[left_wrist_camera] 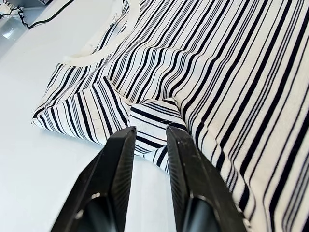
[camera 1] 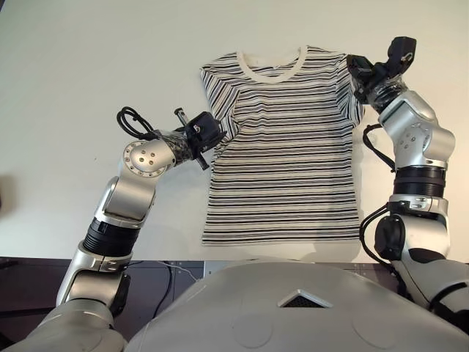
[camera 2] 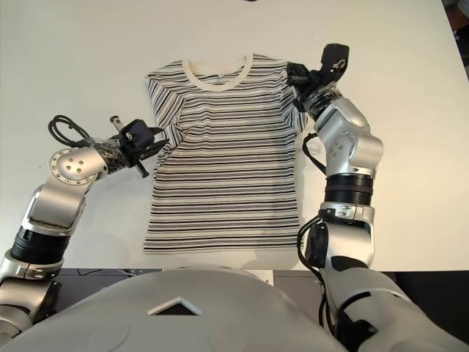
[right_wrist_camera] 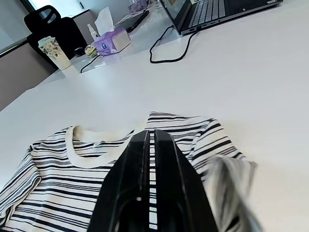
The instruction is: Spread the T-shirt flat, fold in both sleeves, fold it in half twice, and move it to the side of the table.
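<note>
Left eye view: T-shirt [camera 1: 282, 147] flat on counter [camera 1: 88, 59]; left end effector [left_wrist_camera: 150, 131] released at its 9 o'clock sleeve, right end effector [right_wrist_camera: 150, 136] clenched at 2 o'clock.

The T-shirt [camera 1: 282, 158] is short-sleeved, with thin black-and-white horizontal stripes and a plain cream collar [camera 1: 271, 67]. It lies spread flat on the white table [camera 1: 88, 66], collar on the far side and the straight hem [camera 1: 278, 236] close to the near edge. The body is smooth and roughly square to the table. The left sleeve [camera 1: 218, 99] lies drawn in close against the body, its tip creased and turned over on itself. The right sleeve [camera 1: 349, 99] is likewise narrow against the side.
</note>
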`<action>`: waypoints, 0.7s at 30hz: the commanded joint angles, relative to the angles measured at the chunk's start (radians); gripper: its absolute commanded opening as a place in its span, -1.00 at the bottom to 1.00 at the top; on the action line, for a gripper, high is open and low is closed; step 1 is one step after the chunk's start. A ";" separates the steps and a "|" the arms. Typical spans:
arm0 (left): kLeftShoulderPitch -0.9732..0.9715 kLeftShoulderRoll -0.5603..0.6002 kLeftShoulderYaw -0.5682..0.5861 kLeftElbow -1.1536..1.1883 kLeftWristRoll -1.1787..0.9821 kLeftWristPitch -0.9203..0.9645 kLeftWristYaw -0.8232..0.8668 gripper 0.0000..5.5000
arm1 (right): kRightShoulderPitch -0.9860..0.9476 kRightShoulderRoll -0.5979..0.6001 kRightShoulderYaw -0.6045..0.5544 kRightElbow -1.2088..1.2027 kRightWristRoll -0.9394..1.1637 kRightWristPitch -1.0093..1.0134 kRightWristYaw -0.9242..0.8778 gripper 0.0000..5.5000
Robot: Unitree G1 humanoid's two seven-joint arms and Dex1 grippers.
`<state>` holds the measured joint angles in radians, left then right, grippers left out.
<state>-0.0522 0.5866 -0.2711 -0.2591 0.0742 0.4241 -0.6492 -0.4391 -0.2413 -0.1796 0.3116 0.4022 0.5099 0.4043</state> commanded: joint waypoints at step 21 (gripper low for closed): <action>0.005 -0.010 -0.025 0.030 0.053 -0.023 0.010 -0.57 | 0.005 -0.086 -0.075 0.365 -0.109 -0.166 -0.020 -0.55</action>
<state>-0.0487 0.5600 -0.2902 -0.2396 0.1160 0.4102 -0.6280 -0.4475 -0.3166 -0.2490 0.6689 0.3026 0.3533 0.3851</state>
